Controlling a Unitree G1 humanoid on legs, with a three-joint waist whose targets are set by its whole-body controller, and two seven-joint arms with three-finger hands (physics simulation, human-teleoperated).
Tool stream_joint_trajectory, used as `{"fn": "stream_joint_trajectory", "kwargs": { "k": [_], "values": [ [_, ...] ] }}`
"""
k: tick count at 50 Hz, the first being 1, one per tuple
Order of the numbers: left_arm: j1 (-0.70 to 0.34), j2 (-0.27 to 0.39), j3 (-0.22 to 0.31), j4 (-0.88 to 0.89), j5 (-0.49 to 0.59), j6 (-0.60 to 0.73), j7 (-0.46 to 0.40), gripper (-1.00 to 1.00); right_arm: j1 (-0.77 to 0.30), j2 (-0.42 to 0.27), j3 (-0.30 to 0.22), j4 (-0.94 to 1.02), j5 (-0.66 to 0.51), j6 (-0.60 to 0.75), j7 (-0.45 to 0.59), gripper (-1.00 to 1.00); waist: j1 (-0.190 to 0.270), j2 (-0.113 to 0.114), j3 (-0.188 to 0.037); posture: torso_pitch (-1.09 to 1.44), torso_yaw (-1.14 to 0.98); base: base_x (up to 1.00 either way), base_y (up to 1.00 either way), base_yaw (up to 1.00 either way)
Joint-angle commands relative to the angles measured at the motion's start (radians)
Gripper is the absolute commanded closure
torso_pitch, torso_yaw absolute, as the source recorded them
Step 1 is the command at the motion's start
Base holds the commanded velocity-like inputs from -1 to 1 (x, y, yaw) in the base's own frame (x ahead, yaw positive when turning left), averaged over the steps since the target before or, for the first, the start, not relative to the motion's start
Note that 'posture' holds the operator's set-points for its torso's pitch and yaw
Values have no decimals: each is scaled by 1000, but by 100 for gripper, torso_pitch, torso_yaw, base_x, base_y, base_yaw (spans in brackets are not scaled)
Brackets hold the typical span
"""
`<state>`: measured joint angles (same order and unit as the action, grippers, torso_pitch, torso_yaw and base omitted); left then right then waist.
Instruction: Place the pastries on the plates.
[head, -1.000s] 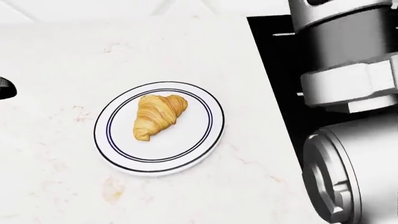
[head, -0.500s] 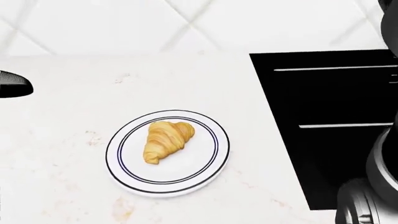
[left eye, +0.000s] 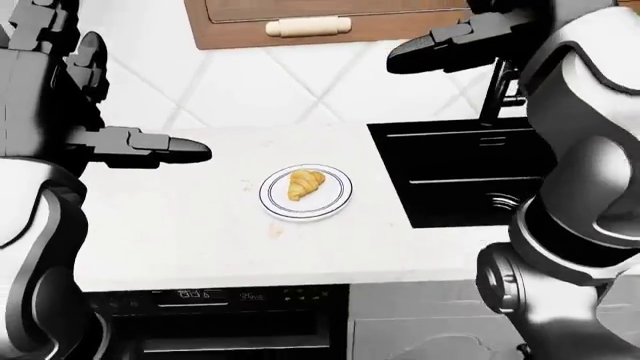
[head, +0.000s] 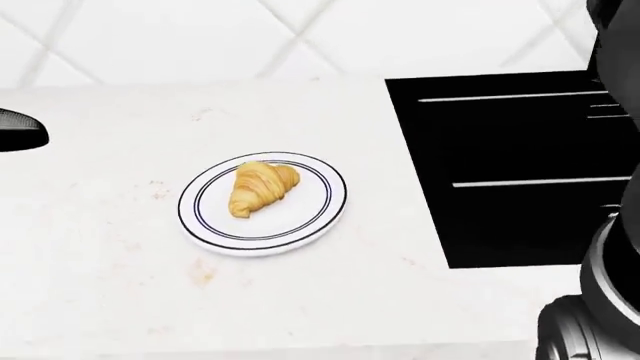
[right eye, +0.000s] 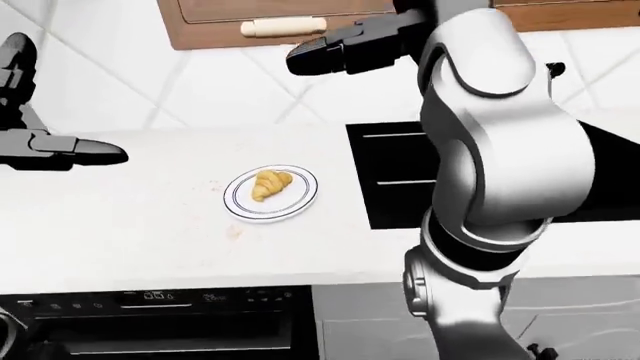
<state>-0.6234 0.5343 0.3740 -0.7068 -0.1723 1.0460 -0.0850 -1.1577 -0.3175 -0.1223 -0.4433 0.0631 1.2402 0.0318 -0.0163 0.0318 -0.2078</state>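
The white counter (head: 420, 300) holds one plate (head: 315, 217) left of the black sink (head: 520, 165). A croissant (head: 258, 187) lies on that plate, so this placement looks done; no other pastry or plate shows. The right hand (right eye: 330, 51) hangs high, the left hand (left eye: 150, 148) hovers left of the plate, both with fingers extended, gripping nothing.

A home kitchen, rendered in simulation. White marble-look counter (head: 120, 285) with faint veining, backed by a wall of large white tiles (left eye: 290, 86) laid on the diagonal. Black sink (head: 520, 165) sunk into the counter's right end, dark faucet (left eye: 492, 90) rising at its far edge. Oven control panel (right eye: 150, 298) set under the counter's near edge. Wooden cabinet (left eye: 330, 22) with a pale bar handle (left eye: 308, 27) hung above.
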Motion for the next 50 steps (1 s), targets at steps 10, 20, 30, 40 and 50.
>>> {"fn": "stream_joint_trajectory", "kwargs": {
  "k": [10,20,30,40,50],
  "values": [
    [2,-43,-7,22,16,-97,25,-100,360,83,-14,-176,-32,-223,-89,-100,30,-69,-37,-40,0,0,-1,0],
    [22,-108,-56,43,23,-146,50,-100,455,153,25,-121,-82,-406,-147,-100,63,75,5,-40,0,2,-51,0],
    [38,-125,-65,44,33,-162,47,-100,533,175,27,-134,-85,-454,-156,-100,64,-118,-33,-40,0,5,-72,0],
    [26,-113,-59,52,43,-161,37,-100,564,153,8,-223,-106,-386,-131,-100,53,50,11,-40,0,8,-70,0],
    [43,-113,-54,43,55,-164,29,-100,557,149,9,-230,-132,-368,-134,-100,80,-27,-19,-40,0,9,-65,0]
  ]
}}
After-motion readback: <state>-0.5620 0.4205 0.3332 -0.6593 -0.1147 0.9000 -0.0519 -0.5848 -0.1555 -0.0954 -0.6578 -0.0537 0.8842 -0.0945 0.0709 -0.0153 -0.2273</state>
